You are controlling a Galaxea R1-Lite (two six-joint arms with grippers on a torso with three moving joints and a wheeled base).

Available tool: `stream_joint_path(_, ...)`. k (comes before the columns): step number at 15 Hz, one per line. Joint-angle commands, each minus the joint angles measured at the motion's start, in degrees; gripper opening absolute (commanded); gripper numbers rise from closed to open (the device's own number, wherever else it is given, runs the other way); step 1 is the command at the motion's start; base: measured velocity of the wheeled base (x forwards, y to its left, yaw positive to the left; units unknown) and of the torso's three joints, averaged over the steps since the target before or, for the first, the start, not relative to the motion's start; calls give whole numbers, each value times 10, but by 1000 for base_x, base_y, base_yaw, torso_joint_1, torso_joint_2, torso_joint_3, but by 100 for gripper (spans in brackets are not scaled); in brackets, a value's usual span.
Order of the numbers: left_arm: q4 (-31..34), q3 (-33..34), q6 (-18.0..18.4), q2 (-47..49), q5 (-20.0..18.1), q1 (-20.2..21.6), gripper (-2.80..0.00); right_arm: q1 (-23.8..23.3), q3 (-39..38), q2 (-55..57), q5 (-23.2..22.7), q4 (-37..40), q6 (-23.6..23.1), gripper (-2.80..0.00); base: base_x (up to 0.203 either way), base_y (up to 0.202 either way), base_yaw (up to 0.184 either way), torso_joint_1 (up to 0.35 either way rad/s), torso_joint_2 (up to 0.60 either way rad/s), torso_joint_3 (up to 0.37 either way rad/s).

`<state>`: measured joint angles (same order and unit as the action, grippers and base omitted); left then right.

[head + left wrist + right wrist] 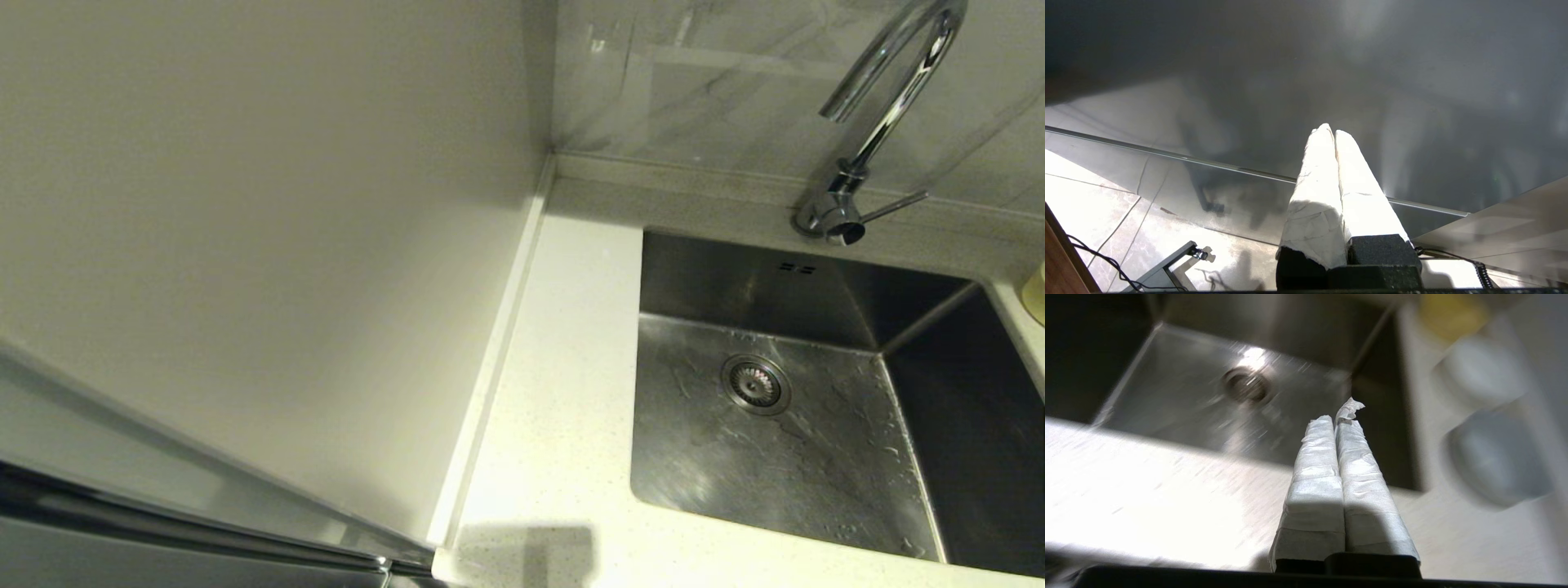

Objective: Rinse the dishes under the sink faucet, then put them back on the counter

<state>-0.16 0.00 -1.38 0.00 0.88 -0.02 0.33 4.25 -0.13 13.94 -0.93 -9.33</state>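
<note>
Bowls: three, blurry, on the surface beside the sink
Progress: nothing rinsed yet, I'd guess; sink bare, faucet off
Right claw: pressed together, empty, above the sink's near edge
Left claw: closed, empty, away from the sink

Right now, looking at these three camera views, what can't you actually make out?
- Dishes: head view shows only a pale yellow sliver, cut by the right edge. Right wrist view shows three blurred round shapes on the counter beside the sink; their contents are unreadable.
- Faucet: the top of its arch is cut off in the head view.
- Both arms: outside the head view. Left gripper faces a dark panel, not the sink. Right gripper is above the counter.
</note>
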Motion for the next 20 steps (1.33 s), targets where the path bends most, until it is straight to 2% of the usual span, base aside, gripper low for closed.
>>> stream_joint_path(1,0,0,0,-2,0,0,-280,0,-4,2,-40,55,59,-280,0,0,0,0,0,0)
stream_joint_path(4,0,0,0,-2,0,0,-280,0,-5,2,-135,69,53,-280,0,0,0,0,0,0)
stream_joint_path(8,0,0,0,-2,0,0,-280,0,-18,2,-142,68,56,-280,0,0,0,0,0,0)
stream_joint_path(11,0,0,0,-2,0,0,-280,0,-19,2,-138,66,96,-280,0,0,0,0,0,0)
stream_joint_path(20,0,0,0,-2,1,0,-280,0,-19,2,-136,66,108,-280,0,0,0,0,0,0)
